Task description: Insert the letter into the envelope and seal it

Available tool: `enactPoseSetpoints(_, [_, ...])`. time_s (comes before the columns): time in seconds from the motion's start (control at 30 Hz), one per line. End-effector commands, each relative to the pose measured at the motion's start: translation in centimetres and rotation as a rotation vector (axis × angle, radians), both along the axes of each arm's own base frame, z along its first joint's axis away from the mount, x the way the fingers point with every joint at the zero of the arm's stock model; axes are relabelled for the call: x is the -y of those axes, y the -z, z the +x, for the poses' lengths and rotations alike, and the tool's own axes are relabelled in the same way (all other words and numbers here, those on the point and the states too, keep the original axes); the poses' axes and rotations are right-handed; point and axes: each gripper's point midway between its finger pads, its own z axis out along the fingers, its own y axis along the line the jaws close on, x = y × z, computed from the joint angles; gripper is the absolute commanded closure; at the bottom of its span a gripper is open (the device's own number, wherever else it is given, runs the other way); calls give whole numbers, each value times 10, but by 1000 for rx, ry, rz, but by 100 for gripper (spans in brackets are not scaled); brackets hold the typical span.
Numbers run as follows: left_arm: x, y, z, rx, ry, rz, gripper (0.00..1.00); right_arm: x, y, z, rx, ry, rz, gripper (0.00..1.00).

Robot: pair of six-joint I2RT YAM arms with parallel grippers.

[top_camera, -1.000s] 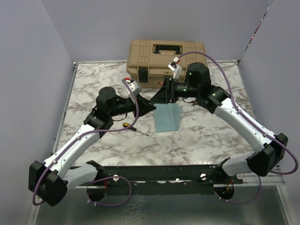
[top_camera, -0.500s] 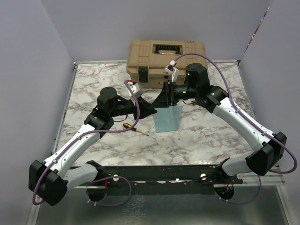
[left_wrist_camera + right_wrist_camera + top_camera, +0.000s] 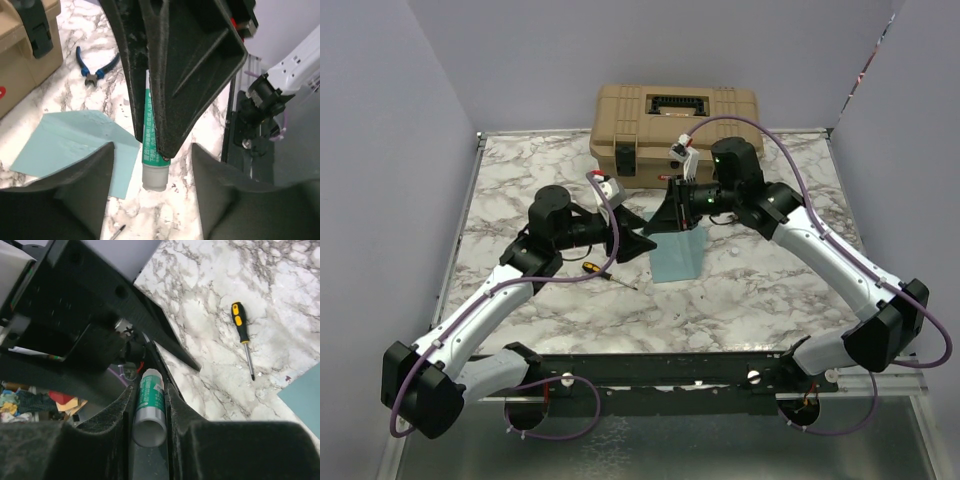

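The teal envelope (image 3: 677,255) lies flat on the marble table, also in the left wrist view (image 3: 75,142) and at the corner of the right wrist view (image 3: 302,400). The letter is out of view. A green glue stick (image 3: 150,405) with a white cap (image 3: 154,175) sits between the fingers of my right gripper (image 3: 150,415), which is shut on it above the envelope's far end (image 3: 665,215). My left gripper (image 3: 152,197) faces it with its fingers spread either side of the cap, not touching it (image 3: 642,240).
A tan toolbox (image 3: 675,120) stands at the back of the table. A yellow-handled screwdriver (image 3: 605,273) lies left of the envelope (image 3: 241,330). Blue-handled pliers (image 3: 100,70) lie near the toolbox.
My left gripper has opened and let go of the glue stick. My right gripper has closed on it. The left gripper has barely moved from its place.
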Motion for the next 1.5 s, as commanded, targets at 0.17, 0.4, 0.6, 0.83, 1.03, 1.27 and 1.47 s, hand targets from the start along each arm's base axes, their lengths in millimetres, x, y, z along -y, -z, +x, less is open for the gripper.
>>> enactPoseSetpoints(0.17, [-21, -19, 9, 78, -175, -41, 1, 49, 38, 57, 158, 423, -234, 99])
enactPoseSetpoints(0.4, [-34, -9, 28, -68, -358, -81, 4, 88, 86, 94, 233, 658, -417, 99])
enactPoseSetpoints(0.6, [-30, 18, 50, -373, -509, -236, 21, 103, 125, 104, 252, 672, -582, 99])
enactPoseSetpoints(0.83, [-25, 66, 94, -402, -637, -204, 19, 101, 170, 80, 146, 655, -538, 99])
enactPoseSetpoints(1.03, [8, 129, 130, -536, -618, -103, 64, 90, 193, 74, 79, 664, -499, 100])
enactPoseSetpoints(1.27, [33, 172, 157, -641, -606, -125, 86, 88, 202, 85, 91, 675, -555, 99])
enactPoseSetpoints(1.47, [49, 193, 166, -657, -550, -112, 97, 93, 210, 105, 184, 684, -637, 99])
